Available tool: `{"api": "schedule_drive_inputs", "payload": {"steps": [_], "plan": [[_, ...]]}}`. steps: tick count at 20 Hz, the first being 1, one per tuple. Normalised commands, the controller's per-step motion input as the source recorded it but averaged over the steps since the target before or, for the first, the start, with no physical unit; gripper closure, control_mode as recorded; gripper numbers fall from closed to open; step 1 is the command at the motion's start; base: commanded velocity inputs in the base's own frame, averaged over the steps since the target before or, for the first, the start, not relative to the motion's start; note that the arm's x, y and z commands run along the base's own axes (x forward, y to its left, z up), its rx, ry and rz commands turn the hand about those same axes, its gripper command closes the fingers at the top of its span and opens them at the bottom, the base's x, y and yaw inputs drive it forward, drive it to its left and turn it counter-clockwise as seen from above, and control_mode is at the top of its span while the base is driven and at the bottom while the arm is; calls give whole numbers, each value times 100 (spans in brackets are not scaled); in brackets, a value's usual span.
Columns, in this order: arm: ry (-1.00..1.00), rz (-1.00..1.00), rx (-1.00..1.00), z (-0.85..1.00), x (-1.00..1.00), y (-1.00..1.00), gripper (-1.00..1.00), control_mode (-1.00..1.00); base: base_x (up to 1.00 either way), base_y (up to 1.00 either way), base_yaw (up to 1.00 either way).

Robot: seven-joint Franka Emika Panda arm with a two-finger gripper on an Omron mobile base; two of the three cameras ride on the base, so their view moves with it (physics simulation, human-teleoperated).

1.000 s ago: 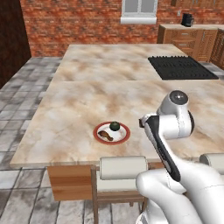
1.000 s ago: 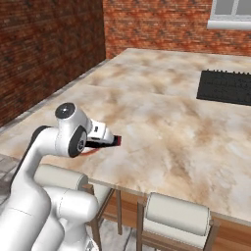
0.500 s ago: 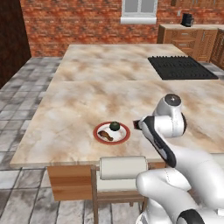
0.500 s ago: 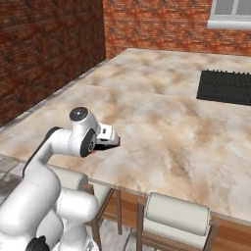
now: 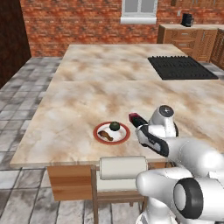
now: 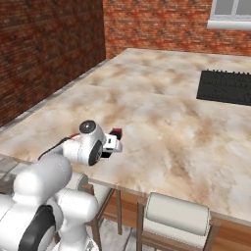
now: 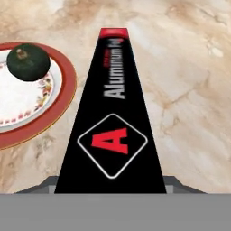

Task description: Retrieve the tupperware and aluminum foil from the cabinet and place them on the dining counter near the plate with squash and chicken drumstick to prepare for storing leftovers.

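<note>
Foil box [image 7: 112, 135] lower, between jaws

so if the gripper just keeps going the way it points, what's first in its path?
Likely nothing but bare dining counter: the aluminum foil runs ahead between the jaws, and past its red end lies open stone. The plate sits off to one side.

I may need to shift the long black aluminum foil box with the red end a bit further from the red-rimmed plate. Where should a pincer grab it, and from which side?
Grip the long black aluminum foil box across its narrow width, near mid-length, coming from above. It is slim and long, so its long sides are close enough together to span. The red-rimmed plate sits close on one side, so keep the fingers tight to the box.
</note>
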Motion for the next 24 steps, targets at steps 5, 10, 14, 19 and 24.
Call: {"api": "schedule_drive_inputs", "payload": {"steps": [5,10,14,19,24], "plan": [[2,0,1,-64,70,0,100,-100,0,0,0],[7,0,5,-17,86,-2,-100,-100,0,0,0],[12,0,2,22,47,-3,-100,-100,0,0,0],[7,-3,0,80,8,-14,-100,-100,0,0,0],[0,-2,0,100,0,-2,-100,-100,0,0,0]]}}
